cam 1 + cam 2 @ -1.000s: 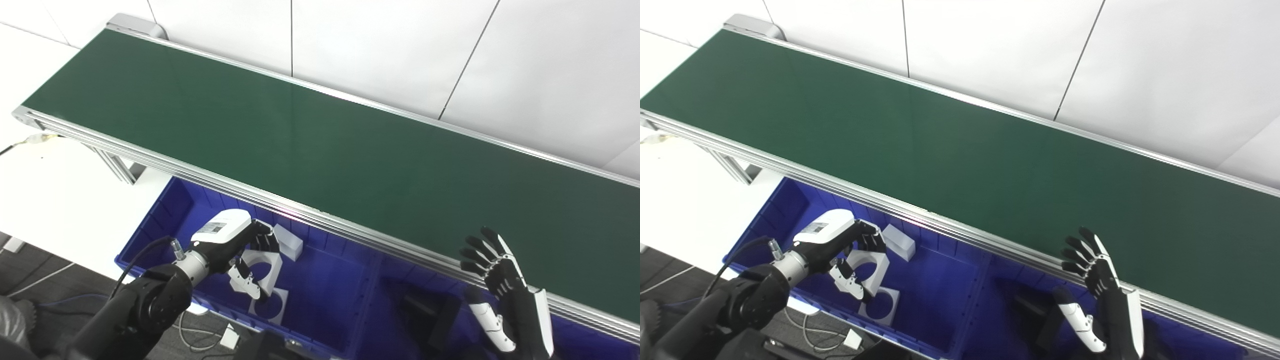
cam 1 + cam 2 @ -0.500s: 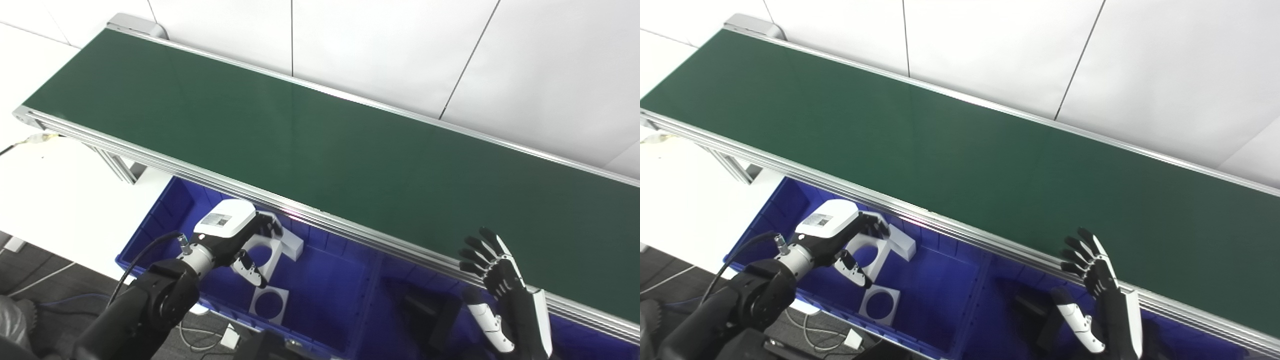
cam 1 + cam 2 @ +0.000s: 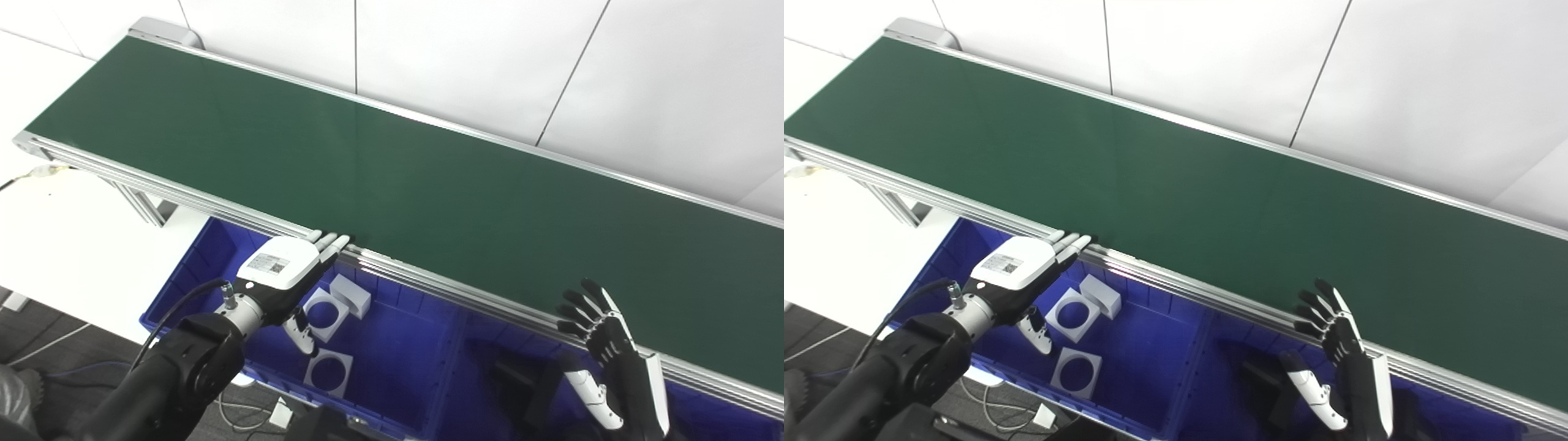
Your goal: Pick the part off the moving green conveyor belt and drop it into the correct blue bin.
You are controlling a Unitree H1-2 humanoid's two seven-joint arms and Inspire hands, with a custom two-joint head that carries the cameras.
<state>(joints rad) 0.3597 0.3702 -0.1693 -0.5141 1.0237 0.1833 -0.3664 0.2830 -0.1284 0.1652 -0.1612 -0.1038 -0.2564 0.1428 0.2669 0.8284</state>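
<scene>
The green conveyor belt [image 3: 392, 165] runs from upper left to lower right with no part on it. My left hand [image 3: 288, 272] is open and empty, fingers stretched toward the belt's near rail, above the left blue bin [image 3: 398, 361]. In that bin lie a white square part with a round hole [image 3: 323, 306], a second like it [image 3: 329, 371] and a small white block [image 3: 350, 296]. My right hand [image 3: 612, 349] is open and empty, fingers spread, by the belt's near rail at lower right.
A second blue bin [image 3: 520, 380] to the right holds dark parts [image 3: 1268, 380]. A white table [image 3: 73, 245] stands at left. Cables [image 3: 245, 416] lie on the floor below the bins. A white wall [image 3: 490, 61] is behind the belt.
My left hand let go of the white holed part, which now lies in the left bin, then opened and rose toward the belt rail. My right hand barely moved.
</scene>
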